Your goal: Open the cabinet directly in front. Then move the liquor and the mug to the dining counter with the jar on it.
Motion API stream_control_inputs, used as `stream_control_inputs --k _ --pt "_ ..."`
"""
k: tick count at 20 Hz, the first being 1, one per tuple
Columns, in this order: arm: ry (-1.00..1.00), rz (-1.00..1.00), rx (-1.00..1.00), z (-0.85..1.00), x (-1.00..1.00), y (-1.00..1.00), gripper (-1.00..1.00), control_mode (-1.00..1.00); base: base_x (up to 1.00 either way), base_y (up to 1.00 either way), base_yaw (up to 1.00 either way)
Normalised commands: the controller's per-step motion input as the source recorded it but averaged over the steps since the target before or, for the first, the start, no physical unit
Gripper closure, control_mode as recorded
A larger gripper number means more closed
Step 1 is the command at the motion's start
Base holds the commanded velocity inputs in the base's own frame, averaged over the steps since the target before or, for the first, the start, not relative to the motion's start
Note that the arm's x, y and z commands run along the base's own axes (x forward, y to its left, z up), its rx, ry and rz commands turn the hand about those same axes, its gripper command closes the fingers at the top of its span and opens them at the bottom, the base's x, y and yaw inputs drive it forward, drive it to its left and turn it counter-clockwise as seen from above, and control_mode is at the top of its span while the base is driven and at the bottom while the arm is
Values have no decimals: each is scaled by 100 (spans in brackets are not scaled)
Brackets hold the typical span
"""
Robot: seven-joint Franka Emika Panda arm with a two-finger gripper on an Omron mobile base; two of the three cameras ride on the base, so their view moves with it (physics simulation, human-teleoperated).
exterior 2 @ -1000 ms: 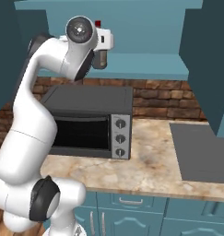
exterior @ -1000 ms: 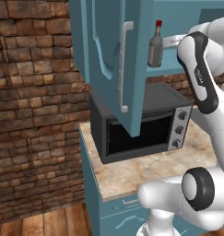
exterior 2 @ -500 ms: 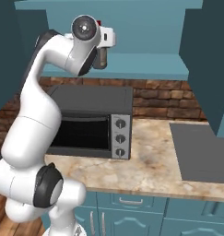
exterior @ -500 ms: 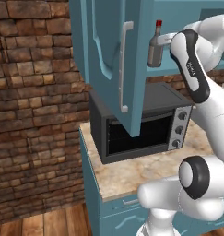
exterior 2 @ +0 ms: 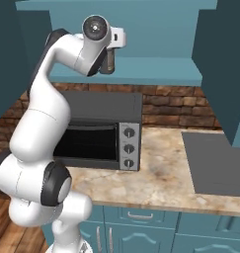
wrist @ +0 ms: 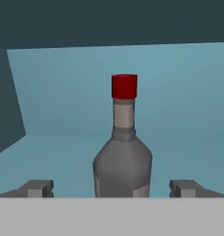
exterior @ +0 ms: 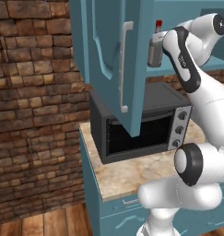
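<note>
— Start at the left, what have you got?

— A rough brown brick wall, and next to it the teal-blue wall cabinet, its arched-panel door swung out towards us with the long silver bar handle running down its face. Under it sits a black toaster oven with three silver knobs, on the beige marbled table.

— And the bottle?

— The small dark grey-brown glass liquor bottle with the red cap stands upright on the cabinet's pale blue shelf, towards the left end of the open compartment. From the left base view you catch its cap and shoulder just past the door's edge, with the white arm right beside it.

— Are the jaws on it?

— No. The two-finger gripper is level with the bottle's body, jaws spread wide, one dark finger tip off to the left and the other off to the right, bottle centred between them with clear air either side. Nothing held.

— Further right?

— A flat dark grey cooktop set into the table, and above its far edge the cabinet's other open door hanging out on the right.
</note>
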Motion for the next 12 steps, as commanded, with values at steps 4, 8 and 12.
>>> stream_control_inputs --k 4,8,12 --pt "0 0 0 0 30 0 -100 -100 0 0 0" --pt "0 0 0 0 30 0 -100 -100 0 0 0" --pt "0 0 0 0 29 0 -100 -100 0 0 0"
